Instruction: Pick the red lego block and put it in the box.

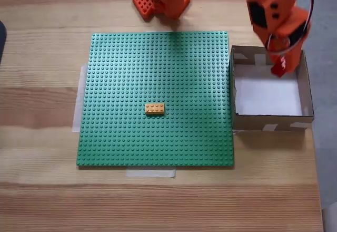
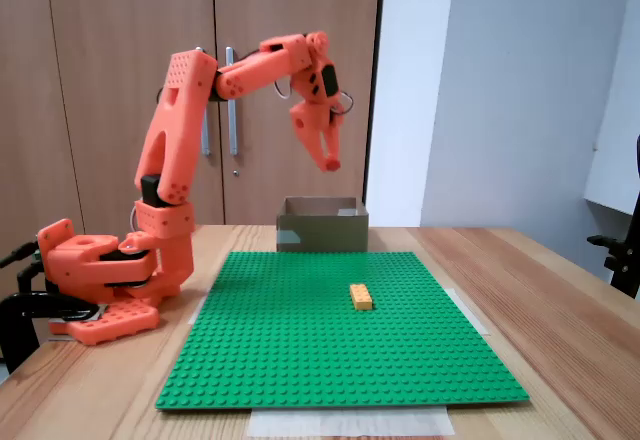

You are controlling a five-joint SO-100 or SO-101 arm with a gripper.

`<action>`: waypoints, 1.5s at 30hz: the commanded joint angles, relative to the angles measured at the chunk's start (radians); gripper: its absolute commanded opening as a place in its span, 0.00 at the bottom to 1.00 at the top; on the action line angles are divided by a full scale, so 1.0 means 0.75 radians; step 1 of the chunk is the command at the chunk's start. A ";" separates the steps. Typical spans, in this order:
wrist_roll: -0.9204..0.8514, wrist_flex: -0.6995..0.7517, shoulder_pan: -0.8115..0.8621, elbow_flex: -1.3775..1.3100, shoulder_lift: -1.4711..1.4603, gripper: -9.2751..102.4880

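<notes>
Orange arm, studded green baseplate, orange-yellow brick, brown white-floored box, perhaps red hand-tip.

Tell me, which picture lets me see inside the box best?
The fixed view from above: it looks straight down into the cardboard box and shows its white floor. The fixed view from the side shows the box from outside, its brown walls hiding the floor.

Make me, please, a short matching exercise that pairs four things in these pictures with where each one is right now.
Things:
1. red lego block
2. orange-yellow brick
3. box
4. tool

Places:
A. lying on the green baseplate
B. raised in the air above the box
C. held at the tool's tip
D. on the wooden table, beside the baseplate's edge

Pairs: 1-C, 2-A, 3-D, 4-B
</notes>
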 commanded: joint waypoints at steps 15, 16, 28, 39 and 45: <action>-0.043 -0.274 -0.035 0.315 -0.241 0.15; -0.049 -0.297 -0.033 0.340 -0.241 0.15; -0.090 -0.481 -0.012 0.538 -0.239 0.16; -0.092 -0.587 -0.014 0.556 -0.229 0.17; -0.092 -0.612 -0.018 0.581 -0.229 0.18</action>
